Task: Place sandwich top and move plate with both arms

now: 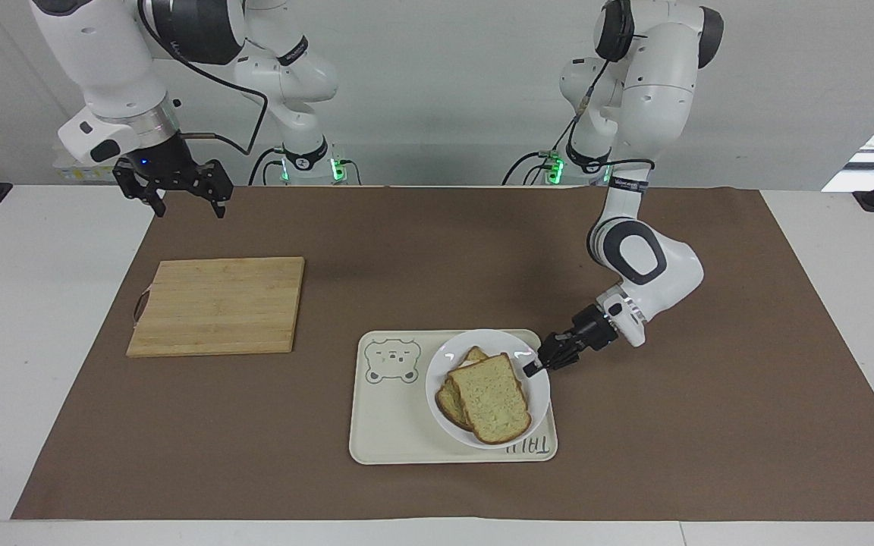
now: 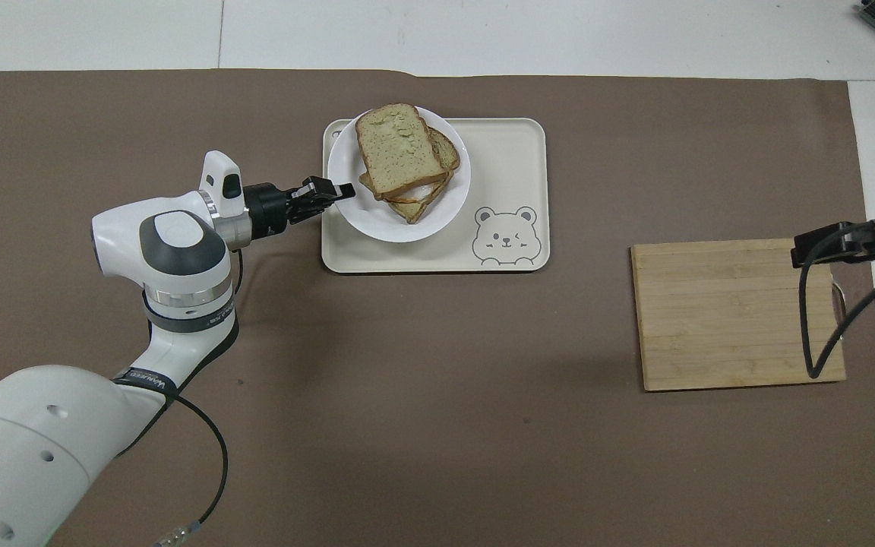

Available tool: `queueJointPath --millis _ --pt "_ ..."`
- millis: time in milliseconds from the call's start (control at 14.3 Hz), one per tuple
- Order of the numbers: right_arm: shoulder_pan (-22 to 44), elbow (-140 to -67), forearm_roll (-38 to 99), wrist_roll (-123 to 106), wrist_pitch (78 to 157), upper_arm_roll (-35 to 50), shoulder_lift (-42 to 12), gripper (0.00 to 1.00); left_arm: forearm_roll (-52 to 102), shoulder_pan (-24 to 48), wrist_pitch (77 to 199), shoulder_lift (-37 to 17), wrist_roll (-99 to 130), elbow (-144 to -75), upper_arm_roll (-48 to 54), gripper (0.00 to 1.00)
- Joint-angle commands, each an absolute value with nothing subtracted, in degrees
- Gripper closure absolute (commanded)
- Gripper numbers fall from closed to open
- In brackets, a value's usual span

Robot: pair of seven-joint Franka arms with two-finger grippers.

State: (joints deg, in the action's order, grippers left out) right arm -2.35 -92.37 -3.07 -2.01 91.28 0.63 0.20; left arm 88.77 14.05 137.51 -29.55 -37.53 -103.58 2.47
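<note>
The plate (image 1: 444, 394) is plain white, and the top slice of bread (image 1: 490, 398) on it is pale tan with fine dark speckles and a brown crust; the slice beneath (image 2: 445, 152) shows a darker golden-brown edge. The tray (image 1: 391, 432) is cream, printed with a grey-green bear face (image 2: 506, 237) and matching lettering. The cutting board (image 1: 217, 305) is light honey-coloured wood with faint lengthwise strips. A flat brown mat (image 1: 407, 227) covers the white table (image 1: 27, 303). Both arms (image 2: 164, 266) are white with dark grey joints, and both grippers, left (image 1: 534, 367) and right (image 1: 171, 182), are black
</note>
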Motion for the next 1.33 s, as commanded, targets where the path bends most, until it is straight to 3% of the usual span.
queueJointPath --millis 0,420,560,700,840,1120,1260 --pt "-2.55 -90.97 -3.43 -1.14 90.09 0.97 -0.62 0.00 89.74 13.53 139.65 -31.46 -37.09 -100.90 5.09 1.00" --pt "-2.55 -90.97 -3.43 -1.14 90.17 0.97 -0.62 0.00 89.30 14.68 144.75 -31.38 -36.74 -101.07 6.24 1.00" --pt "-2.55 -90.97 -3.43 -1.14 90.18 0.97 -0.62 0.00 87.11 14.68 144.84 -31.38 -36.65 -100.99 6.24 0.96" --pt "-2.55 -90.97 -3.34 -1.14 90.09 0.97 -0.62 0.00 86.49 14.85 145.89 -31.55 -36.65 -100.90 6.24 0.86" --pt "-2.55 -90.97 -3.43 -1.14 90.09 0.97 -0.62 0.00 86.22 15.64 146.34 -31.47 -36.74 -100.99 6.15 0.84" --pt "-2.55 -90.97 -3.43 -1.14 90.18 0.97 -0.62 0.00 79.84 16.79 150.73 -31.29 -36.92 -100.90 5.72 0.50" --pt "-2.55 -90.97 -3.43 -1.14 90.18 0.97 -0.62 0.00 75.43 16.53 150.99 -30.50 -36.91 -100.90 4.67 0.17"
